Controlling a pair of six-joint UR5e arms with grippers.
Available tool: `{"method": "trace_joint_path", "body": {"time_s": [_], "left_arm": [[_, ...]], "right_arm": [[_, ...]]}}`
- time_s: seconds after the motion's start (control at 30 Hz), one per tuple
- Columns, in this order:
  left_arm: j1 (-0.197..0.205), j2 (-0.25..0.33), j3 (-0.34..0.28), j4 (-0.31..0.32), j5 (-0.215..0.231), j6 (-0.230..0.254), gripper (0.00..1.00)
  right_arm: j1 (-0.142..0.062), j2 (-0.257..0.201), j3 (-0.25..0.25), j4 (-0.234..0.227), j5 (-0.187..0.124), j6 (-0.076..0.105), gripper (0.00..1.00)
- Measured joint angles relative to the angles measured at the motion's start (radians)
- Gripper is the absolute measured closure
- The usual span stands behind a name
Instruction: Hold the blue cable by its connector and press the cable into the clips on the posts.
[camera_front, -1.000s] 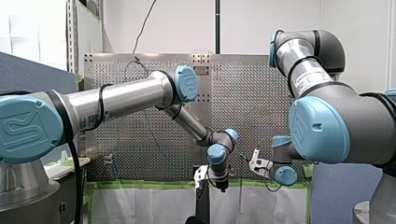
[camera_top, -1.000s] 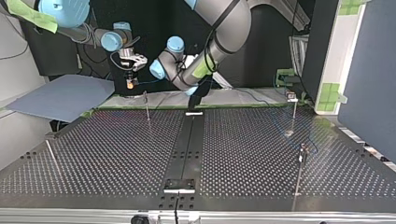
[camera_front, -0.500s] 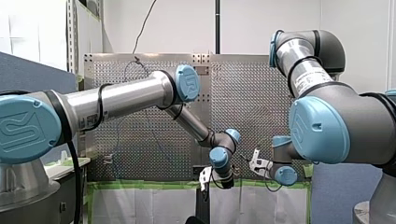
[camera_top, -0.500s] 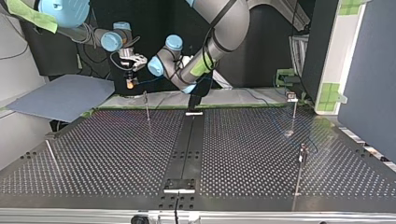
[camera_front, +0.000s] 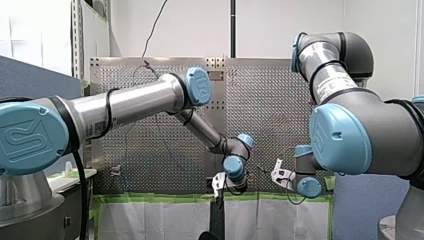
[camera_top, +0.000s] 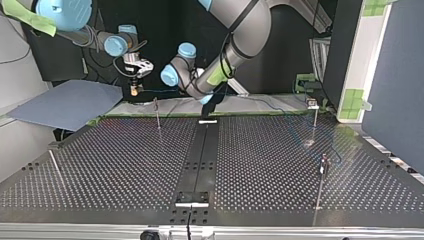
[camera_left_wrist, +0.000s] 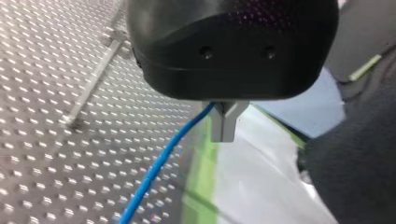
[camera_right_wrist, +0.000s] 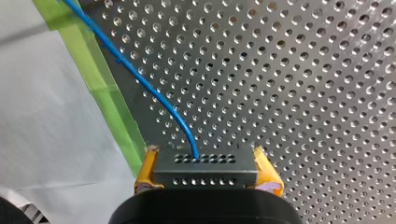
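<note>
Green-taped table edge (camera_right_wrist: 100, 93) runs beside connector (camera_right_wrist: 205, 162) clamped in right gripper (camera_right_wrist: 206, 171).

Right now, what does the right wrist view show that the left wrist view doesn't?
Only right wrist: the dark connector clamped between the yellow pads of my right gripper, blue cable leaving it. Only left wrist: my left gripper shut on the cable, and a thin post on the perforated table. Both: the blue cable, the table, green tape at its edge.
</note>
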Motion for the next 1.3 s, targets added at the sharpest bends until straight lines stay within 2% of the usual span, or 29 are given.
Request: {"method": "trace_joint_path", "body": {"time_s": [0.23,0.33,0.5,0.7,0.93,1.17,1.3], "left_arm": [[0.000,0.054,-0.017,0.067,-0.019,-0.004,1.00],[0.002,0.061,-0.029,0.095,-0.034,-0.004,1.00],[0.002,0.062,-0.054,0.135,-0.056,0.001,1.00],[-0.008,0.062,-0.081,0.181,-0.085,0.035,1.00],[-0.014,0.062,-0.100,0.236,-0.096,0.085,1.00],[-0.022,0.062,-0.105,0.297,-0.105,0.123,1.00],[-0.029,0.063,-0.108,0.310,-0.106,0.128,1.00]], "right_arm": [[-0.027,-0.002,-0.006,-0.002,-0.039,0.006,1.00],[-0.040,-0.002,-0.008,-0.001,-0.057,0.012,1.00],[-0.067,-0.003,-0.013,0.002,-0.068,0.018,1.00],[-0.096,-0.004,-0.014,0.003,-0.070,0.020,1.00],[-0.120,-0.004,-0.015,-0.007,-0.086,0.017,1.00],[-0.140,-0.004,-0.016,-0.027,-0.132,0.019,1.00],[-0.151,-0.004,-0.026,-0.028,-0.143,0.028,1.00]]}}
